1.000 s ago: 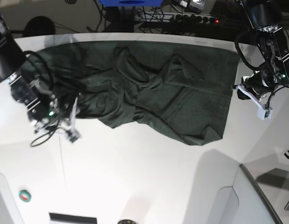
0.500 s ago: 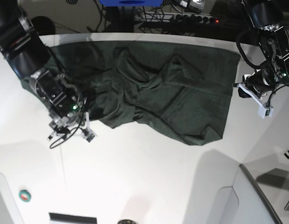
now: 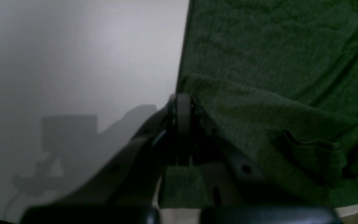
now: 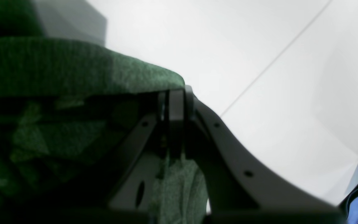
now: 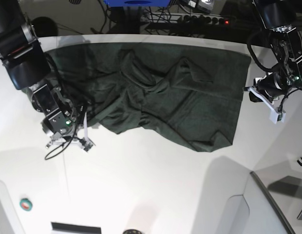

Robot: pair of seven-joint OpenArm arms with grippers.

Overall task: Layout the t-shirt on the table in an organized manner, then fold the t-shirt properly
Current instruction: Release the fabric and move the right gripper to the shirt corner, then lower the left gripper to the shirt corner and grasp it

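The dark green t-shirt (image 5: pixel 156 92) lies rumpled across the far half of the white table (image 5: pixel 151 185), with folds bunched in its middle. My right gripper (image 5: pixel 85 119) is at the shirt's near-left edge. In the right wrist view, that gripper (image 4: pixel 176 93) is shut with a fold of the t-shirt (image 4: pixel 73 65) pinched at its tips. My left gripper (image 5: pixel 249 91) sits at the shirt's right edge. Seen from the left wrist, it (image 3: pixel 180 104) is shut and empty just above the t-shirt's hem, and bare table (image 3: pixel 73 62) lies to its left.
A thin dark seam line (image 5: pixel 66 170) crosses the near left of the table. A small green round object (image 5: pixel 26 204) lies at the front left. A grey raised panel (image 5: pixel 273 200) stands at the front right. A power strip and cables (image 5: pixel 199 19) run behind the far edge.
My right arm shifted slightly at the shirt's near-left edge, and its jaws went from open to shut on the fabric. The left arm stayed put.
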